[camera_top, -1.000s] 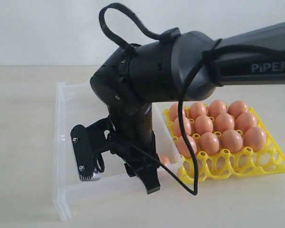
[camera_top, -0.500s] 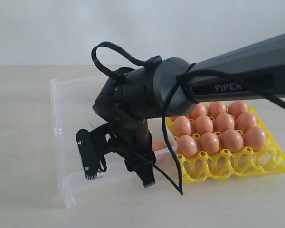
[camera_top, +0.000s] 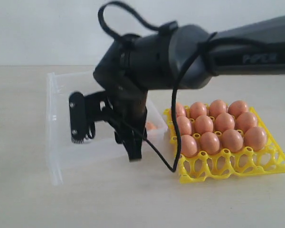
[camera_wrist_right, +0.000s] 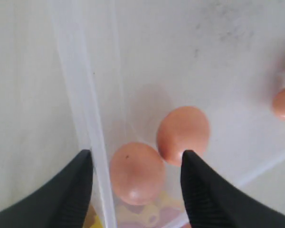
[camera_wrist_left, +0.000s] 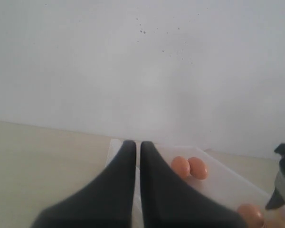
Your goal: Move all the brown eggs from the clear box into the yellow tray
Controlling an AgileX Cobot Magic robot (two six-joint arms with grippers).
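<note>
Two brown eggs (camera_wrist_right: 137, 173), smooth, likely brittle and apt to roll, lie inside the clear box (camera_top: 57, 156) against its wall nearest the yellow tray (camera_top: 228, 167), beneath the spread right claw (camera_wrist_right: 136, 159), best pinched gently across the middle.

A pale beige tabletop (camera_top: 19, 204) meets a plain white wall (camera_top: 38, 28) (faintly speckled, evenly lit).
</note>
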